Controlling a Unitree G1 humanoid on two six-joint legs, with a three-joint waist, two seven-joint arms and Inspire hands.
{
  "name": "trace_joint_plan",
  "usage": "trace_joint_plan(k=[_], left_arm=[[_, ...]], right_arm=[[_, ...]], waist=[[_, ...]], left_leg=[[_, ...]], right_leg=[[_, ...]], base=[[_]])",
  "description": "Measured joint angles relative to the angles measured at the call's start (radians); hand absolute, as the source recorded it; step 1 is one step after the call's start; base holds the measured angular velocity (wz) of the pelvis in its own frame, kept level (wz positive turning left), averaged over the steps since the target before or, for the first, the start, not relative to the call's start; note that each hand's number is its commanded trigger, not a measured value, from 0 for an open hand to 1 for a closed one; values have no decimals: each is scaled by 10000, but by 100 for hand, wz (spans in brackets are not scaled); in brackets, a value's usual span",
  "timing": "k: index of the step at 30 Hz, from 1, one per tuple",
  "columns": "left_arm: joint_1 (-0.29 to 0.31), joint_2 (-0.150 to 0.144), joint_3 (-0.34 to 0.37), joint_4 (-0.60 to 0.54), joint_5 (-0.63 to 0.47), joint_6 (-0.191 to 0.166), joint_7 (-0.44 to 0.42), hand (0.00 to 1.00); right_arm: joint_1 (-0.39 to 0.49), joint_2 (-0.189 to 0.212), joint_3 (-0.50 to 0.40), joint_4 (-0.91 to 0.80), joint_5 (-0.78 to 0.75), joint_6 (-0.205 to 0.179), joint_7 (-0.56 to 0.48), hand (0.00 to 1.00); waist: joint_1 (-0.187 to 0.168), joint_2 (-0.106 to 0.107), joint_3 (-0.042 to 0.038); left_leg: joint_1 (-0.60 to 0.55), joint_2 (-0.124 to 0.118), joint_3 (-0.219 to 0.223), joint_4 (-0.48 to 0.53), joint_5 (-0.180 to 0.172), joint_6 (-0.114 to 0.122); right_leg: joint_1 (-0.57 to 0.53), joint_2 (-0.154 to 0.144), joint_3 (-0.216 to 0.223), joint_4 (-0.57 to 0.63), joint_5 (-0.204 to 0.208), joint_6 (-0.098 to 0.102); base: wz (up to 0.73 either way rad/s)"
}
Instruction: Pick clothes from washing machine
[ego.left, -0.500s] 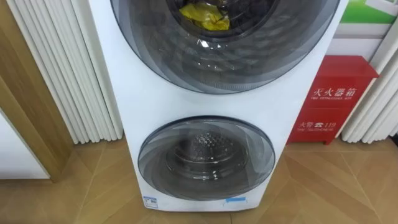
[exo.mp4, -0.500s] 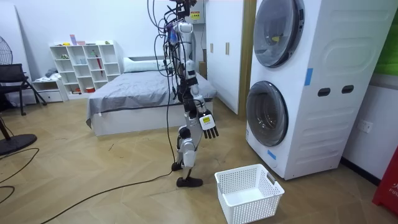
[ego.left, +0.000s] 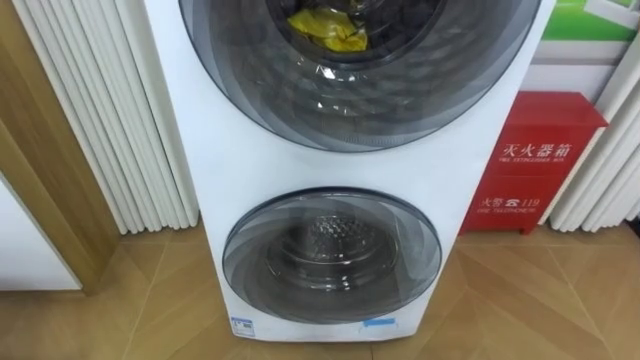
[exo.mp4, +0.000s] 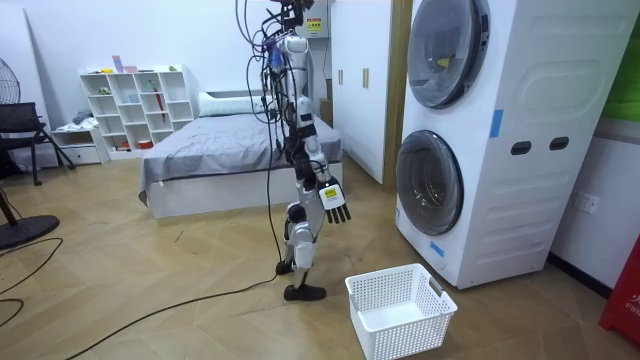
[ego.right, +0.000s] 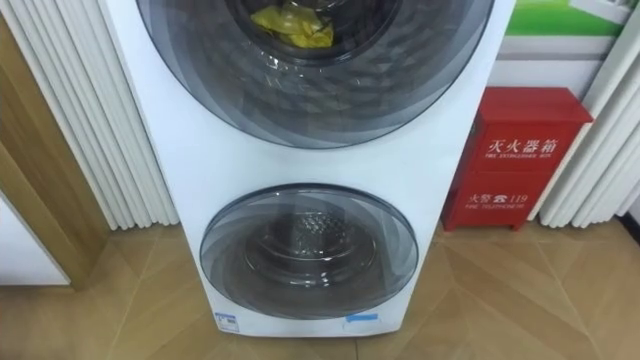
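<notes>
Wooden floor (exo.mp4: 150, 300): robot stands before the washing machine (exo.mp4: 530, 160). We note yellow clothes (ego.left: 330, 30) behind its shut upper door (ego.left: 360, 100); right hand (exo.mp4: 336, 206) hangs with fingers straight, empty.

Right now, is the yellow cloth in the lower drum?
No, the yellow cloth lies behind the upper door, and the lower drum shows only bare metal.
</notes>
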Motion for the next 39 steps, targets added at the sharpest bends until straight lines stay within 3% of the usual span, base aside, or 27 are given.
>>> trace_joint_plan(k=[6,9,11,17,20,22,27,32,34,36,38,39], left_arm=[[-20,-2,206,-1,-8,-106,-192,0],[-41,12,728,-4,171,-187,-356,0],[-52,36,937,12,371,-216,-404,0],[7,48,1084,3,410,-162,-516,0],[135,80,1161,2,430,6,-512,0],[225,109,1318,-8,567,141,-501,0],[275,186,1479,-199,1393,402,-516,0],[224,248,1482,-311,1395,581,-497,0],[265,274,1481,-412,1407,705,-485,0],[271,345,1478,-414,1442,785,-469,0],[322,342,1467,-480,1570,894,-447,0],[377,435,1478,-494,1732,902,-387,0]], right_arm=[[-42,-21,-360,-525,298,17,-124,0],[-57,-77,-1000,-2631,300,144,-538,0],[-498,-131,-1373,-3455,320,-99,-766,0],[-1660,-707,-1498,-7445,714,-186,-1371,0],[-1887,-738,-1739,-8909,948,-200,-1740,0],[-2054,-824,-1745,-9197,928,-174,-1918,0],[-2315,-1046,-1756,-9736,876,-130,-2100,0],[-3488,-1405,-1866,-9896,925,-81,-2788,0],[-3802,-1720,-1883,-10152,975,-82,-3060,0],[-3975,-1792,-1878,-10319,985,-76,-3232,0],[-4069,-1818,-1874,-10302,945,-73,-3331,0],[-4079,-1782,-1821,-10303,888,-68,-3337,0]], waist=[[47,-39,-1],[28,-111,20],[18,-160,17],[93,-311,36],[113,-412,32],[128,-533,-43],[298,-531,-52],[285,-527,-52],[355,-554,-67],[430,-609,-88],[434,-507,-3],[464,-425,27]], left_leg=[[18,2,29,12,1,0],[-8,-1,75,41,2,1],[11,-4,72,69,2,1],[95,0,63,-7,2,0],[91,5,57,2,4,-1],[93,8,48,12,6,-1],[86,-7,20,8,6,-1],[100,-8,-376,6,9,-2],[188,28,-685,7,12,-2],[199,55,-997,8,12,-2],[347,195,-1571,-2,14,-3],[370,404,-2220,-27,9,-12]], right_leg=[[2,-7,13,3,-1,0],[-41,-20,27,27,-1,-1],[-5,-15,36,26,1,-4],[-6,22,119,13,1,-4],[-15,25,158,1,1,-4],[-18,22,182,-4,0,-4],[-47,10,241,5,0,-4],[2,33,201,8,-1,-4],[0,84,98,65,-7,-9],[-11,130,-31,100,-11,-18],[-375,238,-195,860,-159,-181],[-869,744,99,725,-394,-579]], base=[[-2],[-4],[0],[1],[0],[0],[-5],[8],[9],[-3],[-16],[-56]])
